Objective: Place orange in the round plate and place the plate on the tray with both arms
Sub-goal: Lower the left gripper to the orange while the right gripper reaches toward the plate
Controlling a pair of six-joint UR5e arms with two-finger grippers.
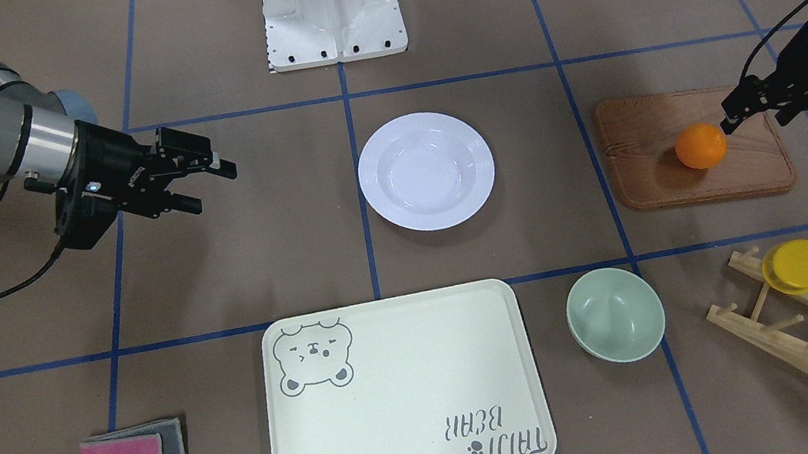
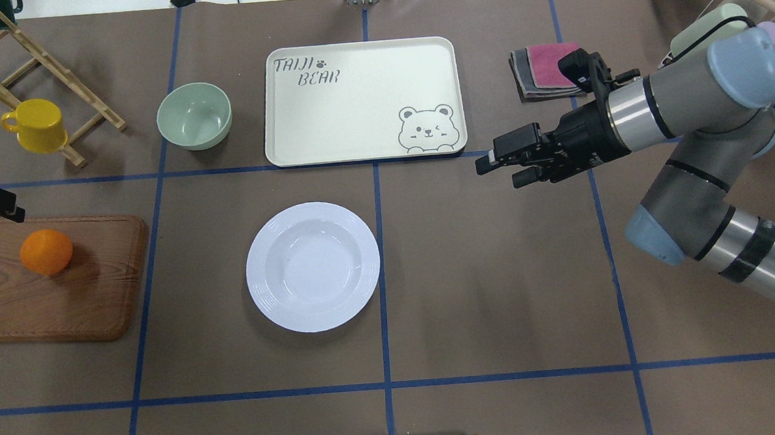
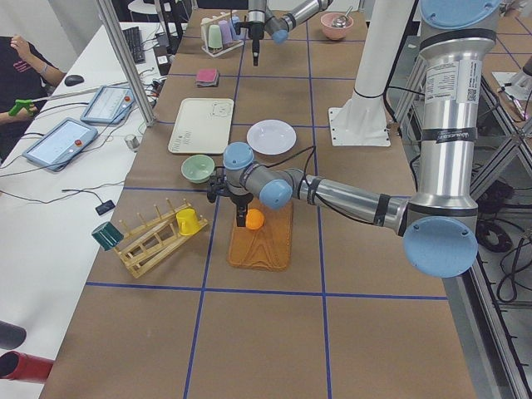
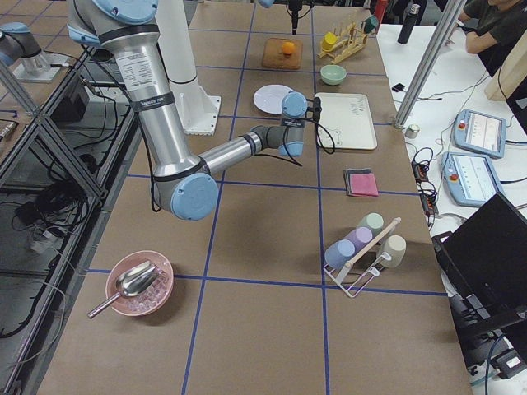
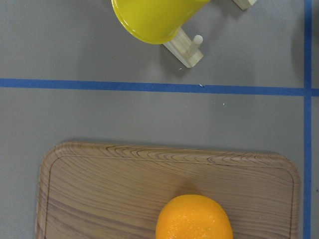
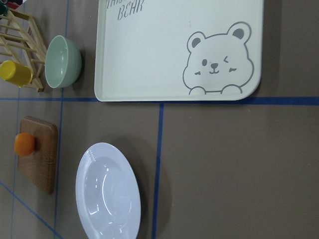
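Tray (image 1: 396, 388), cream, lettered "TAIJI BEAR"; orange (image 1: 700, 145) on wooden board (image 1: 652, 174); left gripper (image 1: 753, 121) and right gripper (image 1: 210, 185) spread, empty

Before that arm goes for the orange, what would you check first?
1. Is the orange free to grab? Ok, it sits alone on the wooden board.
2. Is the left gripper open? Ok.
3. Is the left gripper around the orange? Not ok, it hangs near the fruit without enclosing it.
4. Is the round plate empty and upright? Ok.
5. Is the tray bare for the plate? Ok.
6. Is the right gripper open and apart from the round plate? Ok.
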